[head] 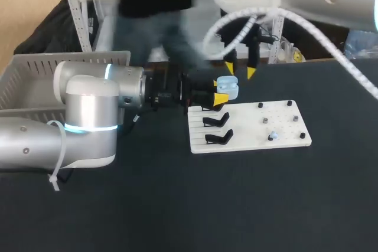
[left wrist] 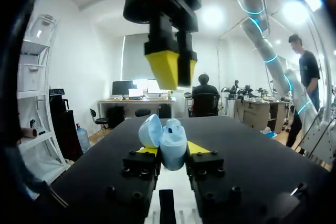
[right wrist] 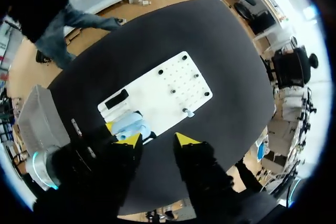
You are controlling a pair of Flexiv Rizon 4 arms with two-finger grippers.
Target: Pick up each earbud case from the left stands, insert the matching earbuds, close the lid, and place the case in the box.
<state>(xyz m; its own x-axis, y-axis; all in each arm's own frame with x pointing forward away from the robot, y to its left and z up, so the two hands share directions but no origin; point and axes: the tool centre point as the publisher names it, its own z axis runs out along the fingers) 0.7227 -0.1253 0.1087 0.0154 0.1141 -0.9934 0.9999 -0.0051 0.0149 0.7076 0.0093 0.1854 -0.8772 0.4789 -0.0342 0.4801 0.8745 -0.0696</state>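
A light blue earbud case [head: 228,87] with its lid swung open is held over the left end of the white board [head: 248,127]. My left gripper [head: 222,94] is shut on it from both sides. In the left wrist view the case [left wrist: 172,141] sits between the yellow fingertips [left wrist: 197,147], its lid [left wrist: 149,129] tipped aside. My right gripper [head: 240,70] hangs just above the case, open and holding nothing. In the right wrist view this gripper [right wrist: 157,140] looks down on the case [right wrist: 128,125]. One pale earbud [head: 271,136] stands among the board's pegs.
Three black stands [head: 217,129] remain on the board's left part. A grey basket [head: 35,81] sits at the table's far left, behind my left arm. Small black pegs [head: 289,104] dot the board's right part. Bare black tabletop lies in front.
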